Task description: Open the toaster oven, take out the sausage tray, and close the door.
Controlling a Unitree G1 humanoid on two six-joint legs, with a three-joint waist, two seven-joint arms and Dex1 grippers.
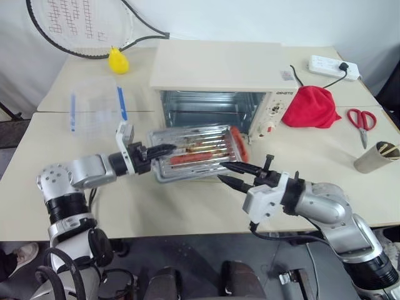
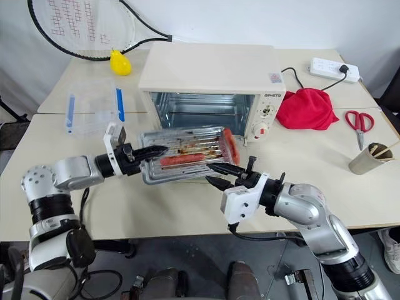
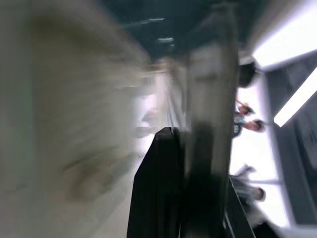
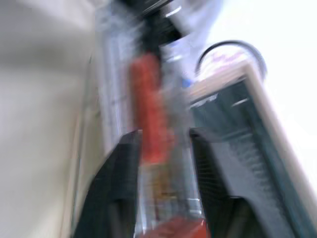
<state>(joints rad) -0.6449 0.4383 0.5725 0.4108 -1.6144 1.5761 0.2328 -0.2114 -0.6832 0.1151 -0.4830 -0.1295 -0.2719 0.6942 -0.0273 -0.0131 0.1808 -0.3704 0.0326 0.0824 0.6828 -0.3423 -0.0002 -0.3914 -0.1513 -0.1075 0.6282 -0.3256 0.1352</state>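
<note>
Tray (image 1: 199,153) with sausages is held in front of the open oven (image 1: 219,81) | left gripper (image 1: 164,150) is clamped on its left edge | right gripper (image 1: 229,173) is parted at its right edge

Beige table (image 1: 75,206) with toaster oven (image 1: 219,69), scissors (image 1: 361,122), red cloth (image 1: 311,106)
</note>
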